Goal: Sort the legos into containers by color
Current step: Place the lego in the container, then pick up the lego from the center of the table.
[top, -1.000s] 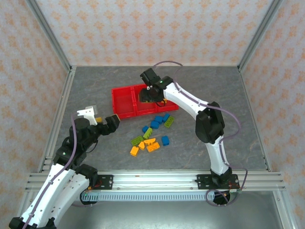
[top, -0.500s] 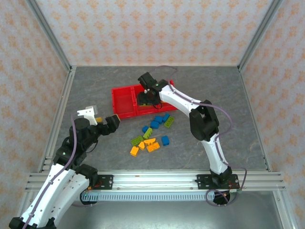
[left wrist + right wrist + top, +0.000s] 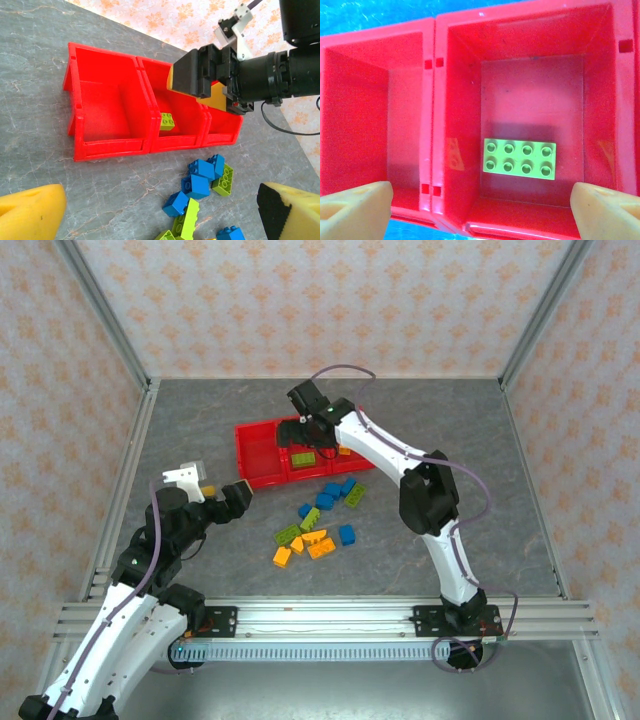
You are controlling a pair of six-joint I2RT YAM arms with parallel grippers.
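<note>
Right wrist: right hand (image 3: 481,209) wide above lime lego (image 3: 520,158) in middle container (image 3: 530,35); left hand (image 3: 160,214) wide too.

Red bins (image 3: 258,448): three, joined in one row, upper centre of the top view.
Lime green bricks (image 3: 520,158): four; one in the middle bin, three loose in the pile at centre frame.
Blue bricks (image 3: 347,535): five, all loose in the pile.
Orange-yellow bricks (image 3: 322,548): four counted at the pile's lower left; they are closely packed, so the count is uncertain.
</note>
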